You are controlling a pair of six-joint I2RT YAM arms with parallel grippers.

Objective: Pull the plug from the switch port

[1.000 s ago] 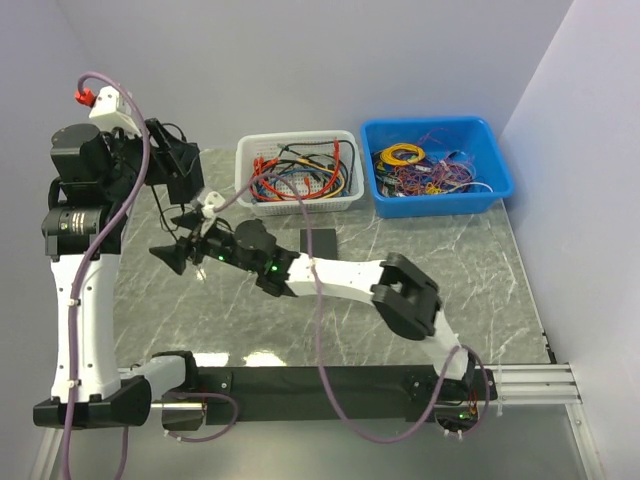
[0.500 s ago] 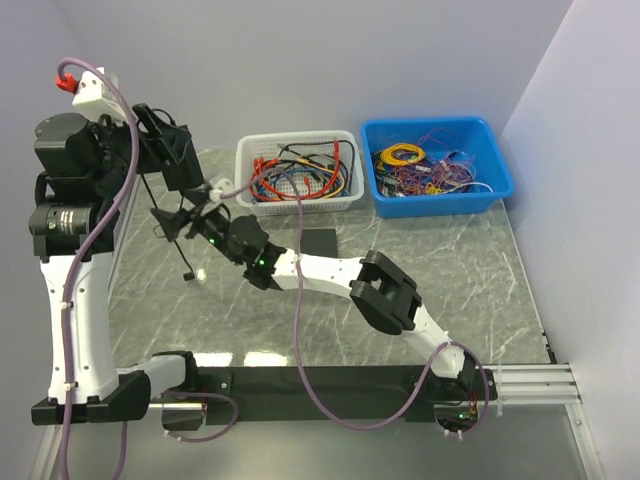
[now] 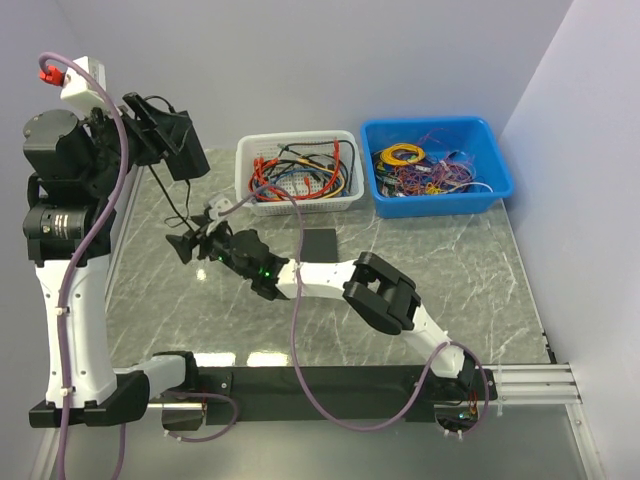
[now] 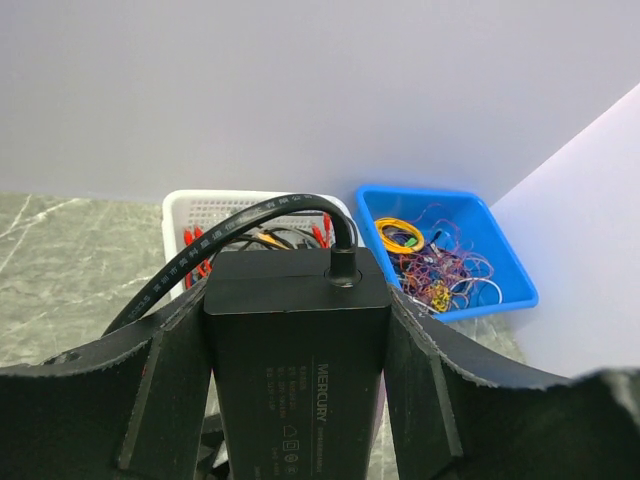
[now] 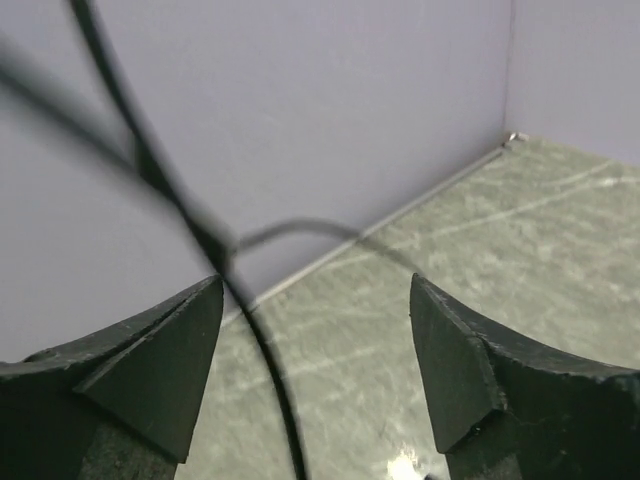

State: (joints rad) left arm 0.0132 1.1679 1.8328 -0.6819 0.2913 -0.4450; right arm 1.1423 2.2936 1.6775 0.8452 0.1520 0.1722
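Observation:
My left gripper (image 3: 165, 140) is shut on the switch (image 3: 172, 135), a matte-black box, and holds it high above the table's far left. In the left wrist view the switch (image 4: 297, 350) sits between my fingers (image 4: 170, 380), with a black plug (image 4: 343, 263) in its far edge. The plug's black cable (image 4: 200, 255) arcs away to the left. The cable (image 3: 168, 195) hangs down from the switch. My right gripper (image 3: 185, 243) is open just below it. In the right wrist view the cable (image 5: 265, 350) runs between the open jaws (image 5: 315, 300), close to the left finger (image 5: 170, 340).
A white mesh basket (image 3: 247, 150) of coloured cables and a blue bin (image 3: 497, 160) of wires stand at the back. A flat black rectangle (image 3: 320, 241) lies on the marble table in front of the basket. The left wall is close behind the left arm.
My left arm has raised the switch. My right arm has come down and its open gripper now sits around the hanging cable.

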